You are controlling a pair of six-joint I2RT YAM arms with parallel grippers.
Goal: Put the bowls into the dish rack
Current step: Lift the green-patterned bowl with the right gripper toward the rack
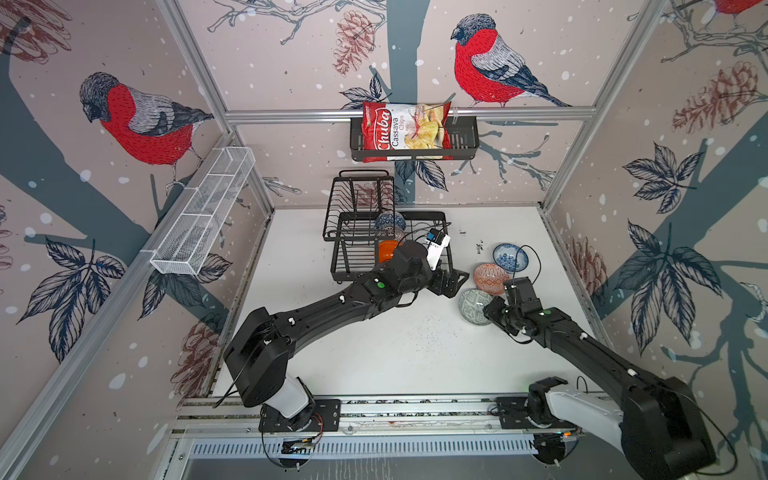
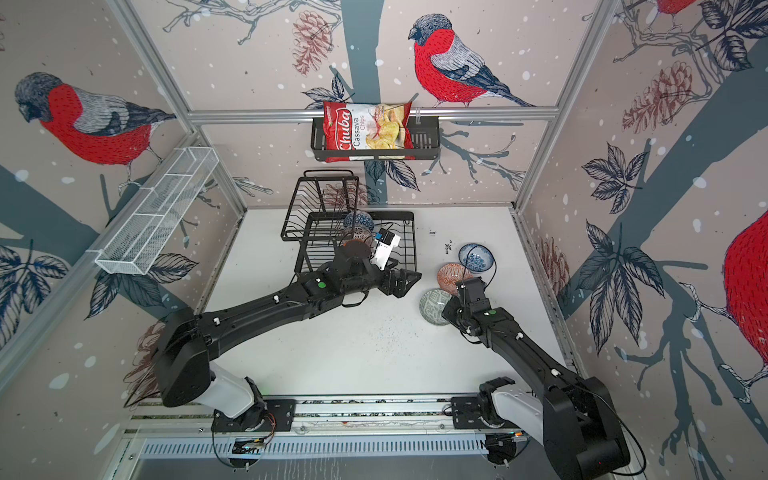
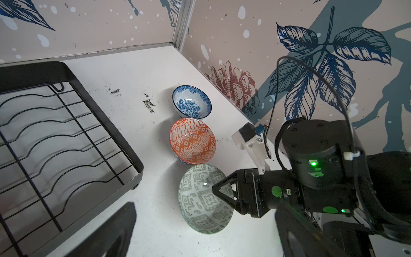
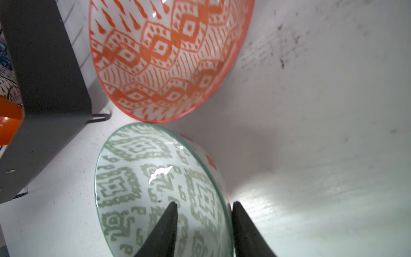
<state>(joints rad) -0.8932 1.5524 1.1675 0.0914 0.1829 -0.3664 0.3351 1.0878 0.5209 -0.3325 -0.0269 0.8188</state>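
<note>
Bird-print walls (image 1: 124, 116), white tabletop (image 1: 395, 353)

A red foil chips bag (image 1: 405, 131) printed "Chuba Cassava Chips" sits in a black slatted metal basket (image 1: 463, 143). In both top views this basket hangs from the horizontal aluminium frame rail (image 1: 291, 115) on the far wall. A long white wire-mesh basket (image 1: 203, 212), divided into compartments, is mounted on the left wall. The white tabletop (image 1: 395, 345) carries dark scuff marks (image 1: 479, 247) at far right. The wall panels carry wallpaper with red-breasted birds (image 1: 137, 120).
</note>
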